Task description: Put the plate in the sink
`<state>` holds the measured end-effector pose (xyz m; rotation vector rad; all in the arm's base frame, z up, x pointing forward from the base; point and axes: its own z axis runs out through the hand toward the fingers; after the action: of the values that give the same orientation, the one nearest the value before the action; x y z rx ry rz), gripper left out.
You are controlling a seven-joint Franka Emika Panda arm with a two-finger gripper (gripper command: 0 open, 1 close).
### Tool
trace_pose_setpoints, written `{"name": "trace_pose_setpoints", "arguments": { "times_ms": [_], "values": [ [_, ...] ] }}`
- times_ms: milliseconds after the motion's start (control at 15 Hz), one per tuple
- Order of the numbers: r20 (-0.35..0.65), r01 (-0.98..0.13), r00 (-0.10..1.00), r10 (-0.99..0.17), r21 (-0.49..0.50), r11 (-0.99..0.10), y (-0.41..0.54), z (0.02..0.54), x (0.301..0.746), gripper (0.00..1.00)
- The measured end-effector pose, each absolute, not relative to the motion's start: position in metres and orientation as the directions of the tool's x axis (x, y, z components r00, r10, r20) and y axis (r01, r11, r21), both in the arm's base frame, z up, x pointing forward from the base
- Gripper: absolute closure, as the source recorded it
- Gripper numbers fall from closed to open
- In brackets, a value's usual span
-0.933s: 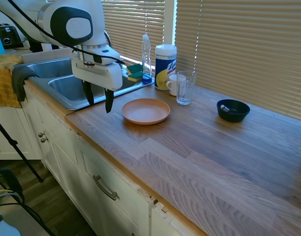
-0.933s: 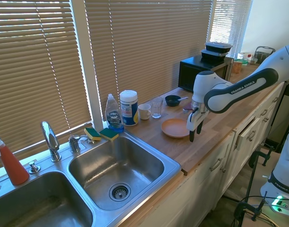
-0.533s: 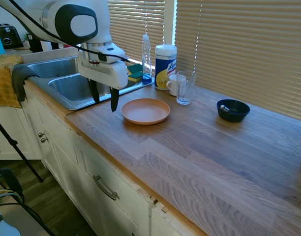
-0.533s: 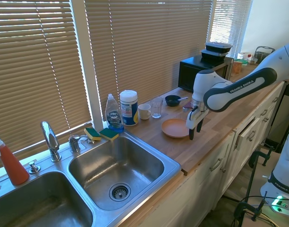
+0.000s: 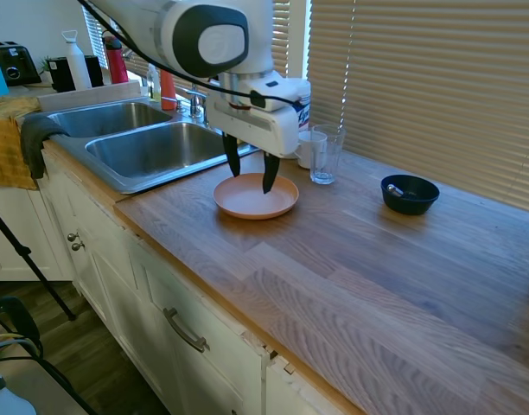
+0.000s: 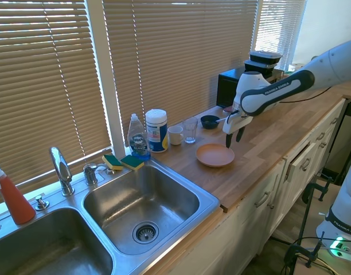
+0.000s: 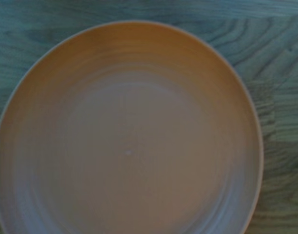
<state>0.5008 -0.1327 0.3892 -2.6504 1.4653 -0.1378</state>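
Gripper (image 5: 248, 170): two dark fingers pointing straight down and spread apart, nothing between them; it hangs over the plate without touching it. In the second exterior view the gripper (image 6: 233, 137) shows above the plate's far side, toward the dark bowl.
Arm: white, reaching over the counter at the sink end; the wrist block sits directly above the fingers.
Plate (image 5: 256, 195): round, peach-orange, with a low rim, lying flat and empty on the wooden counter, just beside the sink's edge. The wrist view is filled almost wholly by the plate (image 7: 127, 134), with wood grain around it.
Counter (image 5: 377, 268): wood-plank top, running from the sink toward the near corner.
Sink (image 6: 142, 206): double-basin stainless steel, set into the counter next to the plate; a chrome faucet (image 6: 61, 169) stands behind it.
Glass (image 5: 325, 154): clear tumbler, upright, behind the plate toward the blinds; a white mug (image 5: 306, 149) stands just beside it.
Wipes canister (image 6: 156, 130): white, upright, by the window; a dish soap bottle (image 6: 137, 137) stands next to it on the sink side.
Sponges (image 6: 123, 162): two, yellow and green, on the sink's back edge.
Dark bowl (image 5: 409, 194): small, dark blue, well apart from the plate on the side away from the sink.
Red spray bottle (image 6: 12, 197): on the far end of the sink ledge.
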Motion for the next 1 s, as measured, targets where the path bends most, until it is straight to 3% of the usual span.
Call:
{"name": "trace_pose_setpoints", "arguments": {
  "times_ms": [667, 733, 1000],
  "values": [
    [-0.124, -0.822, 0.568, -0.814, -0.15, -0.55, -0.182, 0.325, 0.567, 0.0],
    [-0.139, -0.816, 0.576, -0.806, -0.154, -0.557, -0.182, 0.324, 0.568, 1.0],
    [-0.188, -0.801, 0.598, -0.779, -0.158, -0.577, -0.181, 0.32, 0.565, 1.0]
  ]
}}
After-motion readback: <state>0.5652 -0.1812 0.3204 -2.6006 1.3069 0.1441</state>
